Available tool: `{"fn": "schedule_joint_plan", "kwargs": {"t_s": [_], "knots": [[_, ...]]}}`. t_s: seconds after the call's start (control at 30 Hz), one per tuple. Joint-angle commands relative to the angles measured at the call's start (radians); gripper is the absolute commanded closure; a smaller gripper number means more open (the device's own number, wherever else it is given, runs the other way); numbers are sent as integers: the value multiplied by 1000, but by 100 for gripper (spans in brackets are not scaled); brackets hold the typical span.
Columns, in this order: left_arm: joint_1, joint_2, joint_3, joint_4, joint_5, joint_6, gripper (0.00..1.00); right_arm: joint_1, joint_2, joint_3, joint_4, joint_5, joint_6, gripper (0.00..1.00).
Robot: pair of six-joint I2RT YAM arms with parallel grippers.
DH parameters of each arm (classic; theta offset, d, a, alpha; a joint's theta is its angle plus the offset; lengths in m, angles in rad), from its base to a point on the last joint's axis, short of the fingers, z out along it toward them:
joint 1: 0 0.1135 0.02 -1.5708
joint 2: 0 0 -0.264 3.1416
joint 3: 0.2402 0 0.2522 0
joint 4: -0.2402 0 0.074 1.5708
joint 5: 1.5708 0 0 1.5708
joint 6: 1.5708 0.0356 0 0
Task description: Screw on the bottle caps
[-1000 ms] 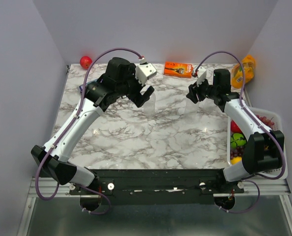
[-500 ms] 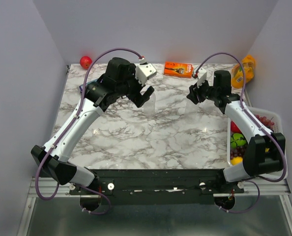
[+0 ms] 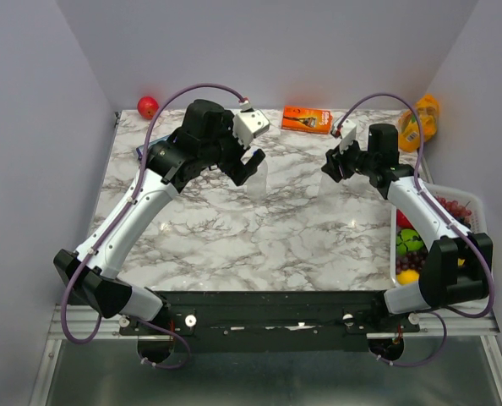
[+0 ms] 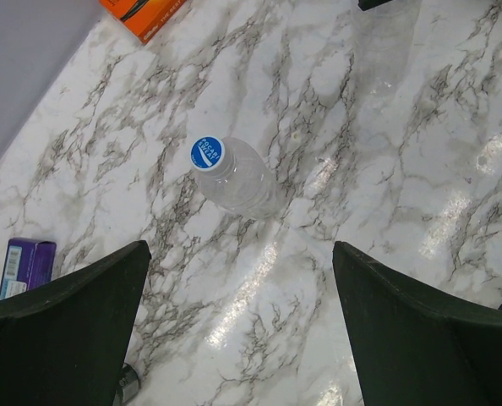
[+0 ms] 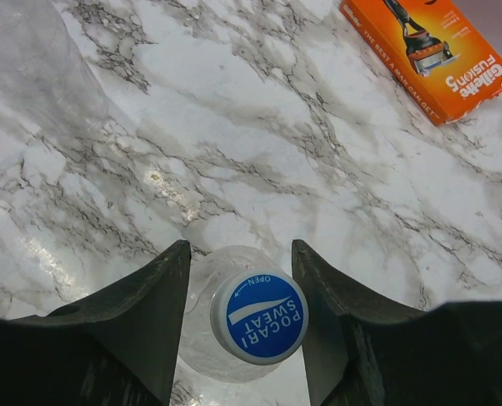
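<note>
A clear bottle (image 4: 244, 182) stands upright on the marble table with a blue cap (image 4: 207, 153) on its neck. My left gripper (image 4: 242, 338) hangs above and short of it, open wide and empty. In the top view this gripper (image 3: 253, 161) is over the faint bottle (image 3: 261, 181). A second clear bottle (image 5: 209, 338) carries a blue cap (image 5: 259, 315). My right gripper (image 5: 238, 326) is open, with one finger on each side of that cap and a gap on the left side. In the top view it (image 3: 331, 162) is over that bottle (image 3: 329, 183). No third cap shows.
An orange razor box (image 3: 307, 118) lies at the back middle and a red apple (image 3: 148, 106) in the back left corner. An orange packet (image 3: 420, 123) is at the back right. A white basket (image 3: 479, 207) of fruit stands at the right edge. A purple box (image 4: 27, 266) lies left.
My right gripper has shifted slightly to the right over its bottle. The left arm and both bottles have not moved.
</note>
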State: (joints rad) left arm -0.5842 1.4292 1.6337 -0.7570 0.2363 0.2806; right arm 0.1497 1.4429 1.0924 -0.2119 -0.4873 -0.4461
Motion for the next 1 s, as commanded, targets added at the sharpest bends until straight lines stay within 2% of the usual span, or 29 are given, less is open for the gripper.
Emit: {"fn": "schedule_joint_plan", "kwargs": {"t_s": [0.0, 0.23, 0.97], "knots": [[3, -1, -6, 15, 17, -9, 1, 4, -13, -2, -15, 9, -5, 41], [3, -3, -17, 16, 12, -6, 1, 4, -18, 1, -23, -1, 4, 37], [3, -1, -21, 21, 17, -8, 1, 4, -69, -25, -46, -7, 17, 37]]}}
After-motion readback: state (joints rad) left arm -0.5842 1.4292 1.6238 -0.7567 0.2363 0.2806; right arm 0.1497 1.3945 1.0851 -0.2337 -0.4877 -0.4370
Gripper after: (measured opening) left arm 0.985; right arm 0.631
